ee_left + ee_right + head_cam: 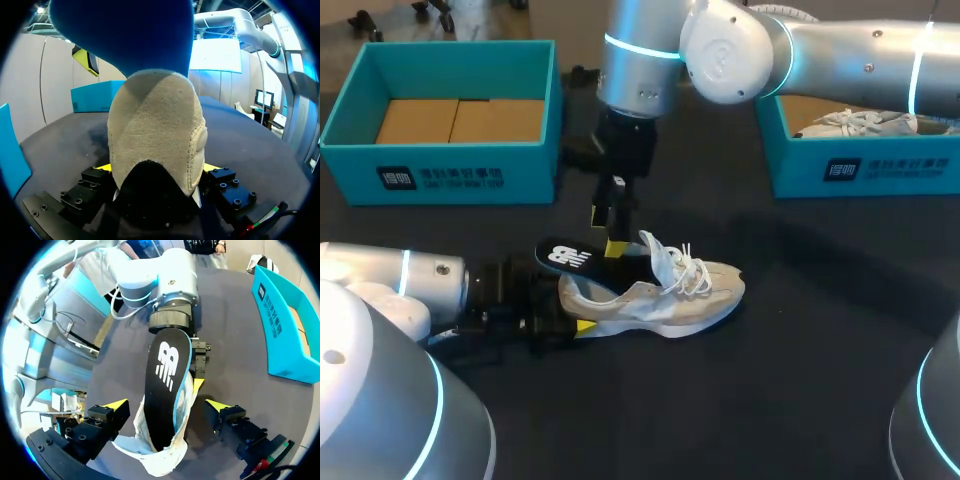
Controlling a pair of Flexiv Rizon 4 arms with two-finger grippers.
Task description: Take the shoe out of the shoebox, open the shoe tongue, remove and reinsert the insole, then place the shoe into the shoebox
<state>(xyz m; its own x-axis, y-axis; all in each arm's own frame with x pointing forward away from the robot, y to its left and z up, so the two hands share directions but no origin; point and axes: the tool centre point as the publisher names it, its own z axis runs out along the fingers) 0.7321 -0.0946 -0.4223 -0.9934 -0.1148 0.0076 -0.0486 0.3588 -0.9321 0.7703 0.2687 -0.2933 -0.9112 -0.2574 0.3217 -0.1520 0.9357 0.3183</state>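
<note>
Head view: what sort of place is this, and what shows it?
Likely a robotics lab bench: dark table, teal shoebox, and the left gripper holding a beige sneaker, insole half out.

The shoe (665, 298) is beige and cream with white laces. The insole (582, 257) is black on top with a white logo, blue underneath. The far left shoebox (535, 170) and far right shoebox (800, 170) are teal, the left one brown inside. The bench (800, 390) is dark grey. The fingers (116, 405) are black with yellow tips.
</note>
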